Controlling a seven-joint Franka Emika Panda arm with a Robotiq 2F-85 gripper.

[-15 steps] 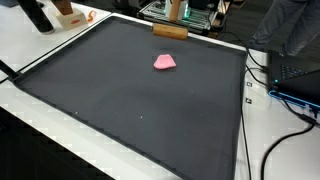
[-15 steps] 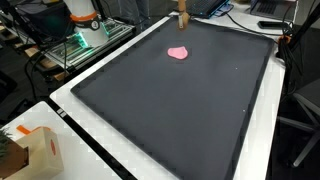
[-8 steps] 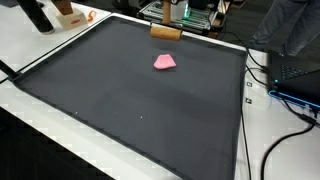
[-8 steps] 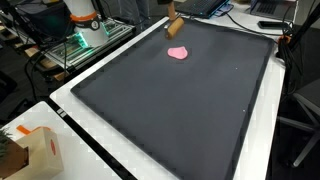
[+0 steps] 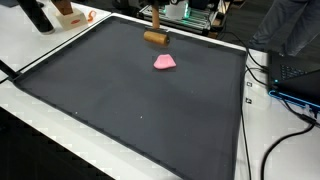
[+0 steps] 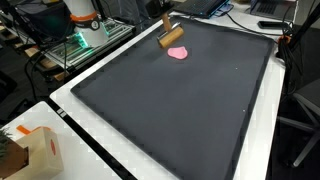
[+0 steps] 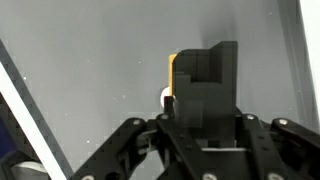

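Since a second ago the wooden roller (image 5: 155, 37) has come away from the far edge of the black mat (image 5: 130, 100) on the bench (image 5: 25, 125) and now sits near the pink piece (image 5: 165, 62). In an exterior view the roller (image 6: 171, 38) tilts just beside that pink piece (image 6: 177, 53), apart from it. In the wrist view the end effector (image 7: 203, 75) is clamped on the roller, only an orange edge showing past its dark fingers.

black mat (image 5: 130, 110) covers most of white table (image 5: 45, 135). pink lump (image 5: 165, 62) lies flat on the mat, toward its far edge. cardboard box (image 6: 35, 150) at table corner, off the mat. black cables (image 5: 296, 124) trail across table just beside mat. green-lit rack (image 6: 82, 42) beyond table edge.
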